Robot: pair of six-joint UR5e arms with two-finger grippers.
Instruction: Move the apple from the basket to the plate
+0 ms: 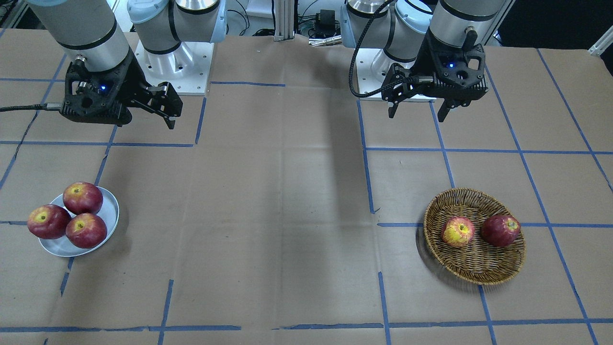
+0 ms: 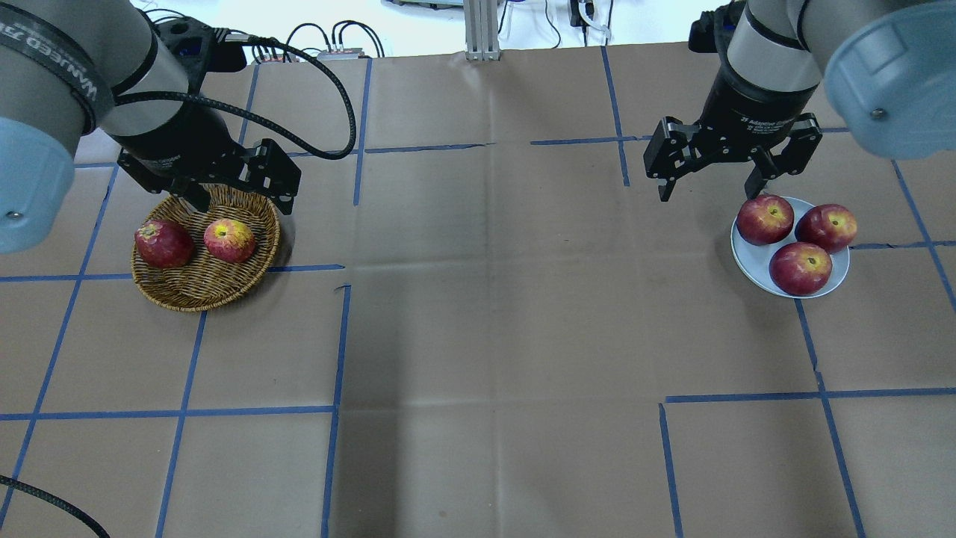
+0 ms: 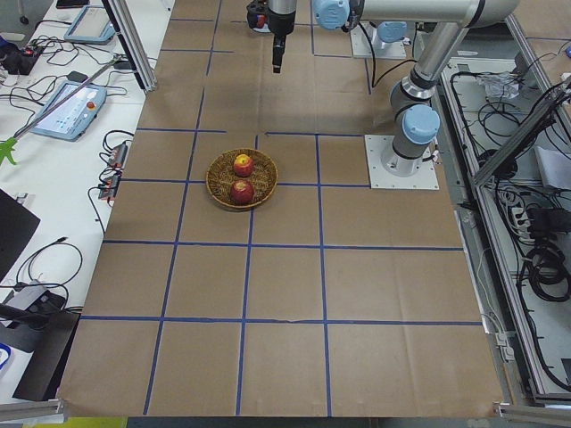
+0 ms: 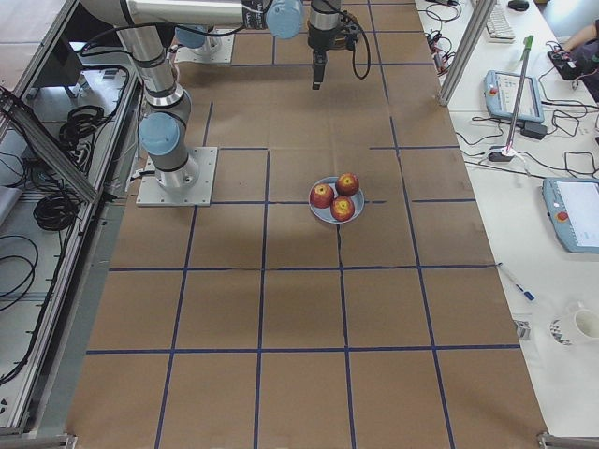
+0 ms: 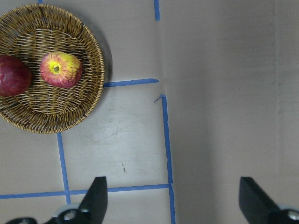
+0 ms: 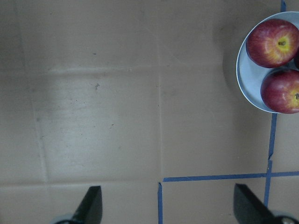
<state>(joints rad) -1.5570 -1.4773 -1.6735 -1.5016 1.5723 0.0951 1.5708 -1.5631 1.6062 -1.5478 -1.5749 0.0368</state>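
Two grippers, left gripper (image 1: 417, 114) and right gripper (image 2: 706, 191), both spread wide and holding nothing. The wicker basket (image 1: 479, 275) sits ahead of the left fingers (image 5: 96, 198), off to one side. The plate (image 2: 754, 258) carries three dark red apples (image 2: 765, 220), just past the right fingers (image 6: 91, 203). Your yellow-streaked apple (image 2: 230, 240) is in the basket, closer to the left fingers than the dark red apple (image 2: 163, 243) beside it. I'd guess it's firm, smooth, a bit slippery and bruisable, so pinch across its widest middle.
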